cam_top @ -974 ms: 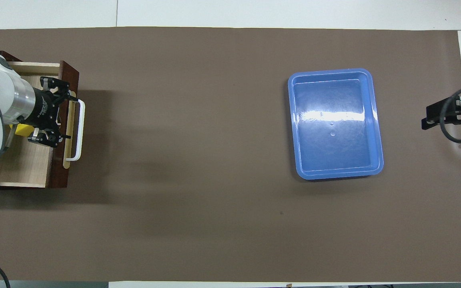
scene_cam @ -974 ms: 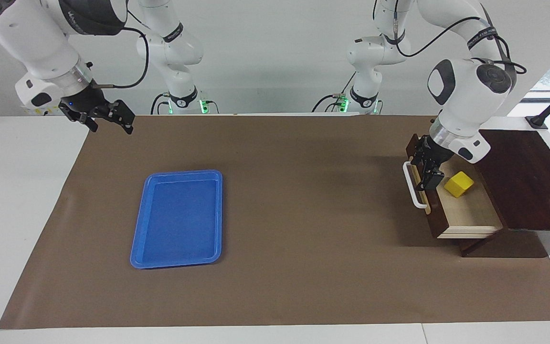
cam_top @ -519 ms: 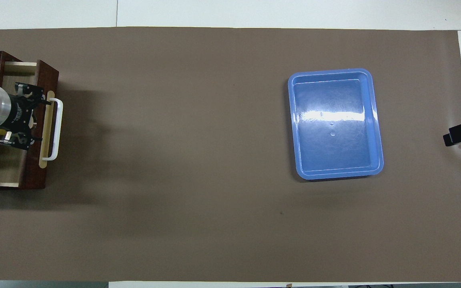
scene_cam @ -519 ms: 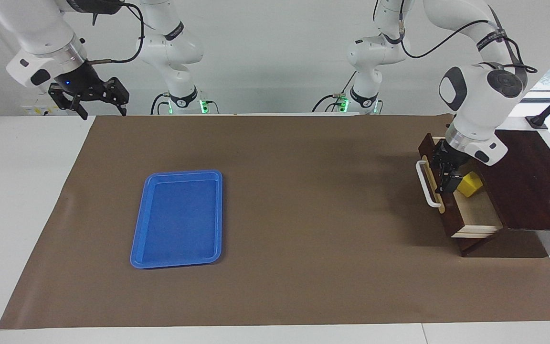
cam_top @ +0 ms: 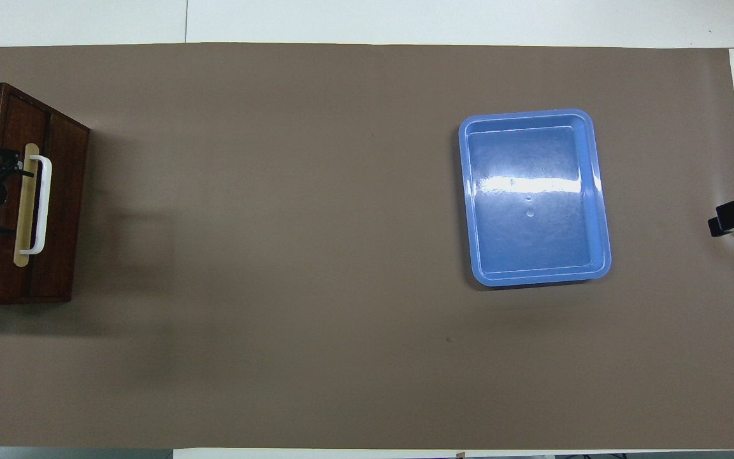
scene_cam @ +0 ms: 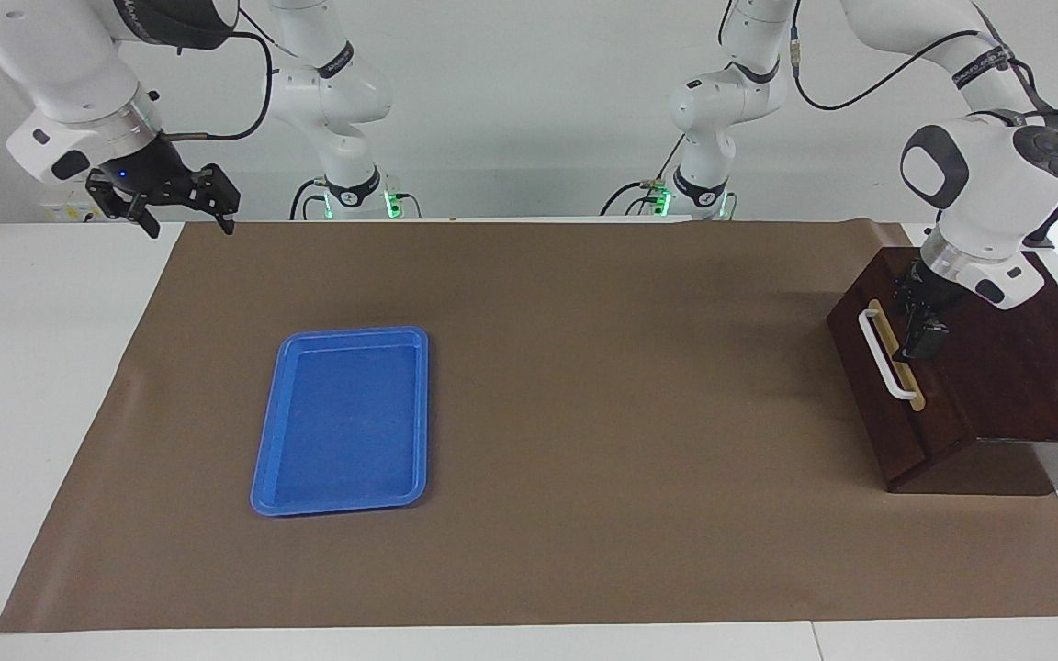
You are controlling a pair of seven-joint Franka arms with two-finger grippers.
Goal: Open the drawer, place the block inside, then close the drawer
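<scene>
The drawer was seen pushed shut at the left arm's end of the tabletop, the block hidden from view. The left gripper was held open over its top, just beside the handle. The right gripper was held open, raised at the right arm's end.

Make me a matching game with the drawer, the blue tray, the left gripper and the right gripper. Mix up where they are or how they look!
1. drawer
2. blue tray
3. left gripper
4. right gripper

A. up in the air over the right arm's end of the table
B. pushed shut
C. lies with nothing in it
D. by the white handle

Pairs: 1-B, 2-C, 3-D, 4-A
</scene>
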